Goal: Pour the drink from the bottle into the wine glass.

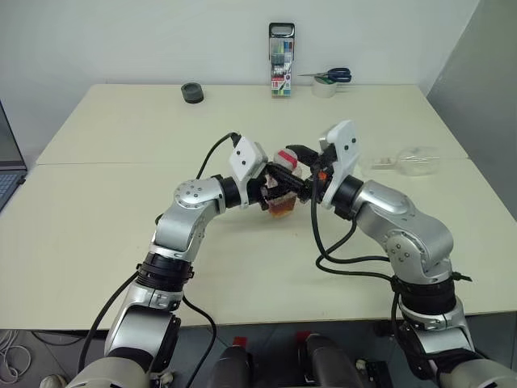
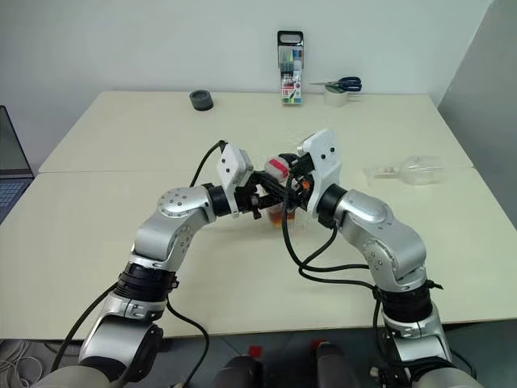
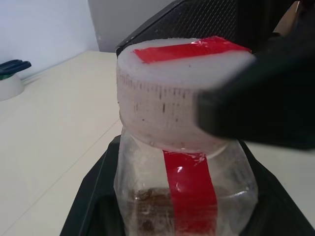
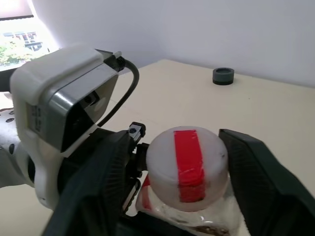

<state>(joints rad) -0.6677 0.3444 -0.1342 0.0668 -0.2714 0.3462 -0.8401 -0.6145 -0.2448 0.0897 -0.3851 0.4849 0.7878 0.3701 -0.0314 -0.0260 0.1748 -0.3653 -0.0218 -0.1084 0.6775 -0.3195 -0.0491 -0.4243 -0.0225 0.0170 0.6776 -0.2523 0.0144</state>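
Left gripper (image 1: 268, 192) pinches the bottle (image 1: 282, 194) upright; right gripper (image 4: 172, 162), fingers spread, straddles its cap (image 4: 187, 167)

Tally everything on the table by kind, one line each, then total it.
Bottle, held off the table: 1
Wine glass, lying on its side: 1
Marker pack: 1
Scissors: 1
White tape roll: 1
Dark tape roll: 1
Laptop: 1
Total: 7

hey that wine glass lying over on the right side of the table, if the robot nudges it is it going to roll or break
The wine glass lies on its side on the table, so its rounded bowl would probably roll, likely in a curve. It looks thin and clear, so probably fragile and light. It lies near the table's right edge, so a hard nudge might send it off.
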